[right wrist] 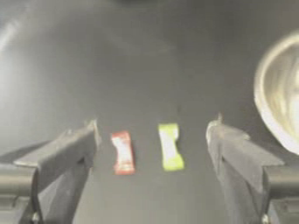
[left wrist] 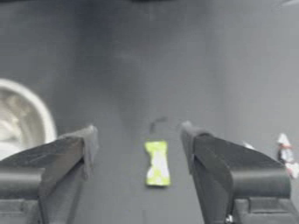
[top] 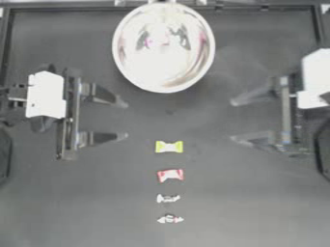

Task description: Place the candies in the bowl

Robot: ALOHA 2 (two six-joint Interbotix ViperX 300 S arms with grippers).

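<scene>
The shiny white bowl stands at the far middle of the table; a small pink spot shows in its reflective inside. Four candies lie in a line below it: yellow-green, red, and two whitish ones. My left gripper is open at the left, short of the yellow-green candy. My right gripper is open at the right, facing the red candy and the yellow-green candy. Neither holds anything.
The bowl's rim shows beside the left gripper and beside the right gripper. A raised frame runs along the table's far edge. Dark bare table lies on both sides of the candy line.
</scene>
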